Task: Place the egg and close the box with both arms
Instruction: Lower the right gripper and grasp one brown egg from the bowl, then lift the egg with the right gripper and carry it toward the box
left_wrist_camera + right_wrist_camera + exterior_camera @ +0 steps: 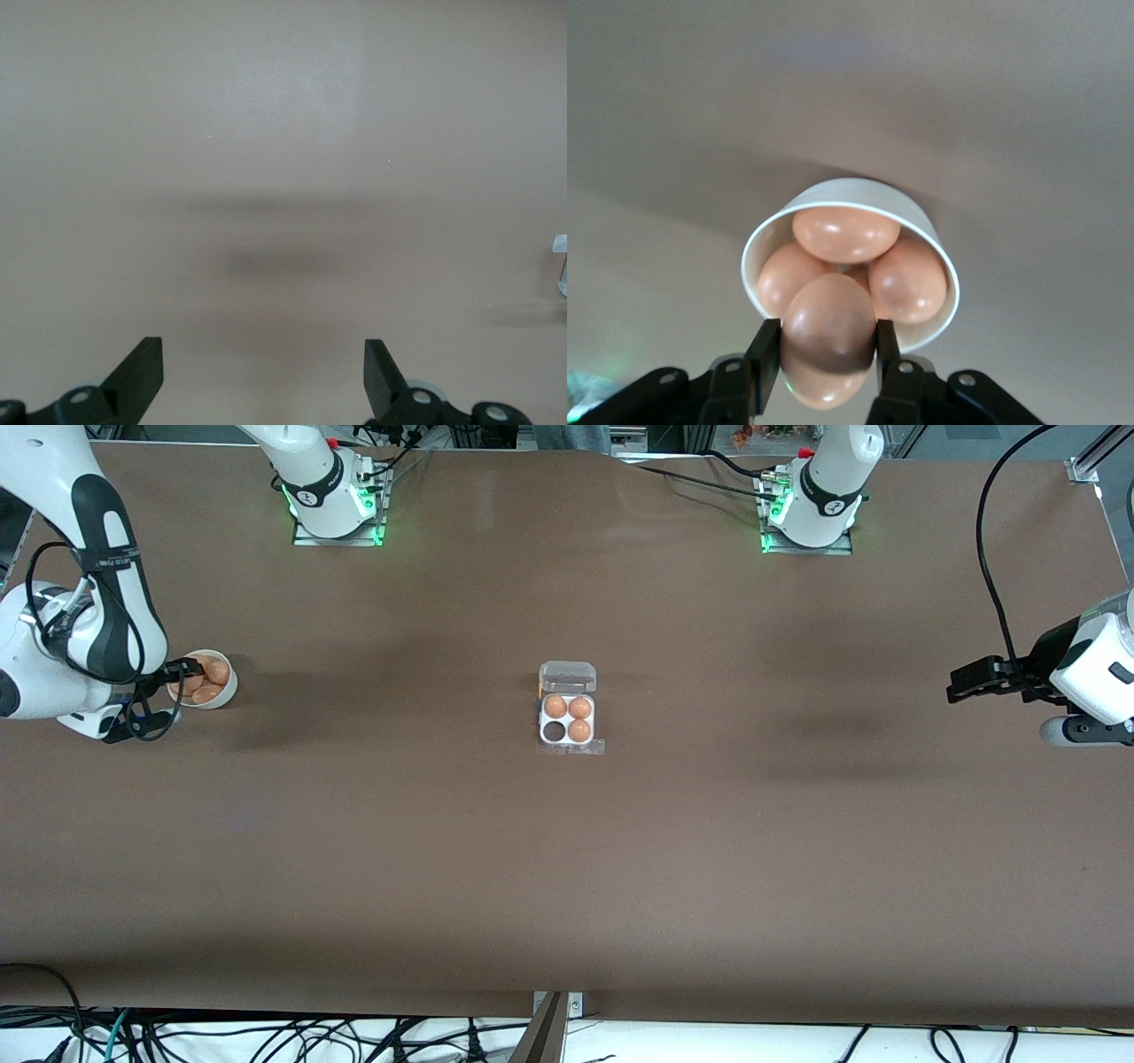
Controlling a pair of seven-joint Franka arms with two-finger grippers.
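right claw (829,354) grips egg (828,341) at bowl (930,239) rim | left claw (264,372) waits

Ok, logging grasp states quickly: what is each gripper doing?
Left gripper: open, empty, over bare table.
Right gripper: shut on an egg over the bowl.

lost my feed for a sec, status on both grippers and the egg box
Right gripper shut on egg at white bowl. Left gripper open, waiting over bare table. Box lid open, one cell empty. Nothing in the way.
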